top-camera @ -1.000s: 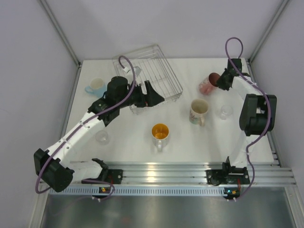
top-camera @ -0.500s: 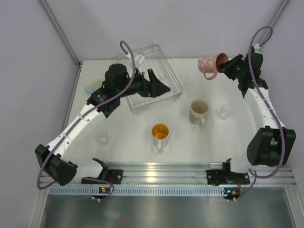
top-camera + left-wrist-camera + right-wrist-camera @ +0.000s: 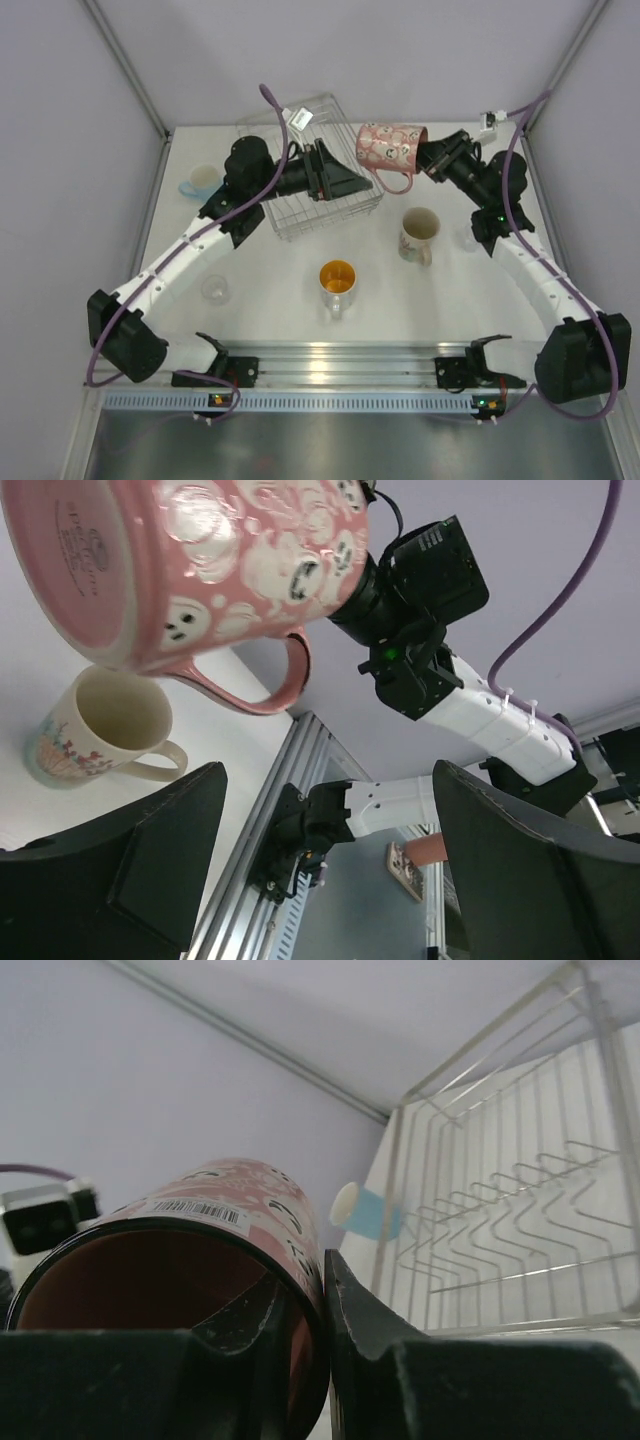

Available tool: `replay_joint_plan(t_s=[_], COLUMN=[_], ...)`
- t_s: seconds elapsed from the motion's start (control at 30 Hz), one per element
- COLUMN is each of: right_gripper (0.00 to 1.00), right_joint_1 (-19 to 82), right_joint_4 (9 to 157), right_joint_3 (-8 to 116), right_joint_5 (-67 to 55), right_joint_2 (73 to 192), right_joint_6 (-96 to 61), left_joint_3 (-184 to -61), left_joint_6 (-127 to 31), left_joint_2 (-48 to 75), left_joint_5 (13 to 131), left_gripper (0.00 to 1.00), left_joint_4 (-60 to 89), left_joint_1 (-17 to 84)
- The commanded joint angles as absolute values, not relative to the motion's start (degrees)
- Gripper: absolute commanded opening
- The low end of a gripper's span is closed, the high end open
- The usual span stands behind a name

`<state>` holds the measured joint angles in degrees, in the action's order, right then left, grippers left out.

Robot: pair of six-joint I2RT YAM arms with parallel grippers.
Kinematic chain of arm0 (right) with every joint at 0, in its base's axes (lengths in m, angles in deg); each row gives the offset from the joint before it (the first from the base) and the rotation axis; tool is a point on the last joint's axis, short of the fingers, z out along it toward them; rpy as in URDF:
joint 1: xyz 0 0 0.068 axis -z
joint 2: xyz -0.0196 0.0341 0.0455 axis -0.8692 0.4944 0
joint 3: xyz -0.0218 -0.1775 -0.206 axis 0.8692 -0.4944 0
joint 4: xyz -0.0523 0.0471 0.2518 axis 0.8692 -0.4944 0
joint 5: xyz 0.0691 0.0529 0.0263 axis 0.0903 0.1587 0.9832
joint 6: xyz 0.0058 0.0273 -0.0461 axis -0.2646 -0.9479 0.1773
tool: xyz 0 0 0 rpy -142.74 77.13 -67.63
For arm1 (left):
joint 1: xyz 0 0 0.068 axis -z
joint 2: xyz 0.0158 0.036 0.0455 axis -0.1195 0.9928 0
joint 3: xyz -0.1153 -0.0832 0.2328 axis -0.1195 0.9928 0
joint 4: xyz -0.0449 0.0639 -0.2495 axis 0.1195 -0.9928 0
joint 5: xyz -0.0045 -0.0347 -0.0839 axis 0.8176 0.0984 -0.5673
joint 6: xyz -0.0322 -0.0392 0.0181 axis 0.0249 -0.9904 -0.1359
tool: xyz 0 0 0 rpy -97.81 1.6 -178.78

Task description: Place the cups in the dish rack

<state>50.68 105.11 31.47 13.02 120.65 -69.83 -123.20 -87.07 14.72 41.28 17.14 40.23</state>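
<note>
- pink mug held in the air on its side; mouth toward the right gripper, base pointing away from it, handle hanging below
- right gripper clenched on the mug's rim; the right wrist view shows one finger inside the mouth and the other outside against the wall; barcode label on the mug's upper side near the rim
- dish rack lies beyond the mug's base as seen from the right gripper; cannot tell whether the mug is over its edge or just beside it
- left gripper hovers over the rack; fingers spread wide, nothing between them; tips point at the pink mug, which sits just above and ahead of them, apart
- cream mug upright on the table, on the near side of the right gripper and below it; from the left gripper it shows ahead, under the pink mug
- orange-lined mug upright, well apart from both grippers, nearer the arm bases
- light blue cup behind the left gripper, just beside that arm's wrist
- clear tumblers: one tumbler near the left forearm; second tumbler partly hidden by the right arm
</note>
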Motion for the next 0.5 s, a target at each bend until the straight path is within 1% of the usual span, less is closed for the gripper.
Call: replay_joint_plan(t_s=[0.0,0.1,0.27,0.47], right_gripper=[0.00,0.00,0.00,0.00], right_joint_1=[46.41,43.51,39.99,36.12], right_joint_4=[124.28,126.75,129.82,133.69], right_joint_3=[32.88,32.35,32.35,31.65], right_joint_5=[11.95,8.70,6.67,4.66], right_joint_2=[115.89,115.53,116.85,119.13], right_joint_6=[-75.28,-75.63,-77.03,-77.39], left_joint_3=[-119.04,-116.66,-115.43,-113.94], left_joint_6=[-93.66,-95.34,-95.17,-96.75], left_joint_2=[12.48,11.69,11.25,10.72], left_joint_5=[38.32,38.49,39.10,41.21], left_gripper=[0.89,0.89,0.88,0.86], left_joint_4=[31.44,34.43,36.19,44.37], left_joint_1=[40.35,40.35,40.35,41.93])
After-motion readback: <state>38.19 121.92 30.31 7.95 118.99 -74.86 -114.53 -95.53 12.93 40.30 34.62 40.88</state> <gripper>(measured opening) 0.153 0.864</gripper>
